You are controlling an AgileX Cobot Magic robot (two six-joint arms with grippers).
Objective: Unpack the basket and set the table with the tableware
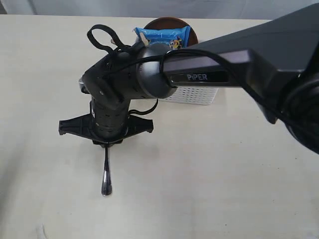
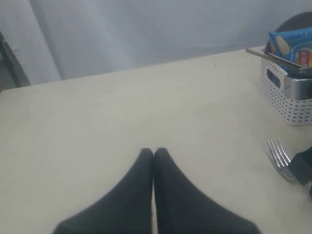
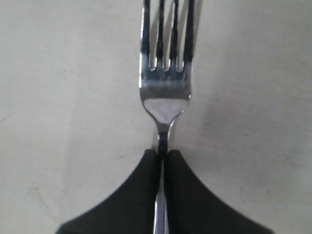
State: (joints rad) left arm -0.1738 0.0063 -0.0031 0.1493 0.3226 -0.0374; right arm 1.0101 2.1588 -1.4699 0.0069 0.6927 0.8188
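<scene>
My right gripper is shut on the neck of the steel fork, whose tines point away over the pale table. In the exterior view that gripper points down left of the middle, and the fork's handle sticks out toward the front edge, low over or on the table. The white mesh basket stands behind the arm, holding a blue chip bag and a round brown plate. My left gripper is shut on nothing, above bare table. The fork's tines show beside it.
In the left wrist view the basket holds the chip bag, a steel strip across its rim and a shiny steel piece inside. The right arm's dark link spans the back right of the table.
</scene>
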